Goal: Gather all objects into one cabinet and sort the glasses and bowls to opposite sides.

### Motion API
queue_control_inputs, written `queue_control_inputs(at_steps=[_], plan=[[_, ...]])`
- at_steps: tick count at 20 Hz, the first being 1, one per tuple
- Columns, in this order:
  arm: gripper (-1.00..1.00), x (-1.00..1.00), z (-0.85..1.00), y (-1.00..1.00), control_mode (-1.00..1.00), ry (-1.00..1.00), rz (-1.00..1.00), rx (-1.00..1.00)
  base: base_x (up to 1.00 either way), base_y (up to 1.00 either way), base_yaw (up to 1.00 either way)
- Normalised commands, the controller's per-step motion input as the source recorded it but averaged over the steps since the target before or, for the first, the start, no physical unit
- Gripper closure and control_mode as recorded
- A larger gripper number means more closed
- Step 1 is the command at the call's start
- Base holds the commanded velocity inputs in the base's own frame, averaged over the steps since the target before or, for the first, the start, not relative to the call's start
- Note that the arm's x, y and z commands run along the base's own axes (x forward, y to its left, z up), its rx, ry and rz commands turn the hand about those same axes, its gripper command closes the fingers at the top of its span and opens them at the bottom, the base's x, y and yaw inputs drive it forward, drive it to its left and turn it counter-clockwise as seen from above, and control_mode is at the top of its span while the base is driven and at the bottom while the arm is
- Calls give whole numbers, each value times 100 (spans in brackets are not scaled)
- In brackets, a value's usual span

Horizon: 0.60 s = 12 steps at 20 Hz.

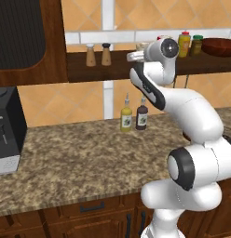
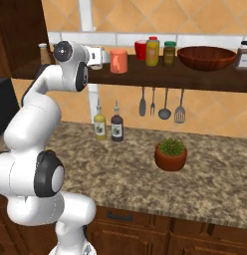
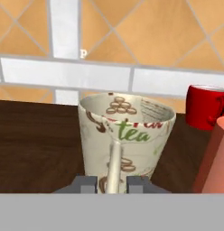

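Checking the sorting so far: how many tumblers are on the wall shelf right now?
2. The cream tumbler stands on the shelf at the claw; the salmon tumbler stands just right of it. Others may hide behind the arm.

- The cream glass (image 3: 126,137) with the brown and green "tea" print is standing upright on the dark-brown shelf (image 2: 160,75), near its front edge, toward the left end.
- The salmon-orange glass (image 2: 118,61) is standing upright just beside it, on its right.
- The wide reddish-brown bowl (image 2: 206,58) is sitting upright, well apart from both glasses, toward the right end of the shelf.
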Motion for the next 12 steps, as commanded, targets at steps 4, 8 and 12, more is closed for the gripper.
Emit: queue_control_inputs(at_steps=[4, 8, 12], plan=[[-100, 9, 2, -6, -100, 0, 0, 0, 0, 0, 0], [-100, -42, 37, -3, -100, 0, 0, 0, 0, 0, 0], [-100, -99, 51, -1, -100, 0, 0, 0, 0, 0, 0]])
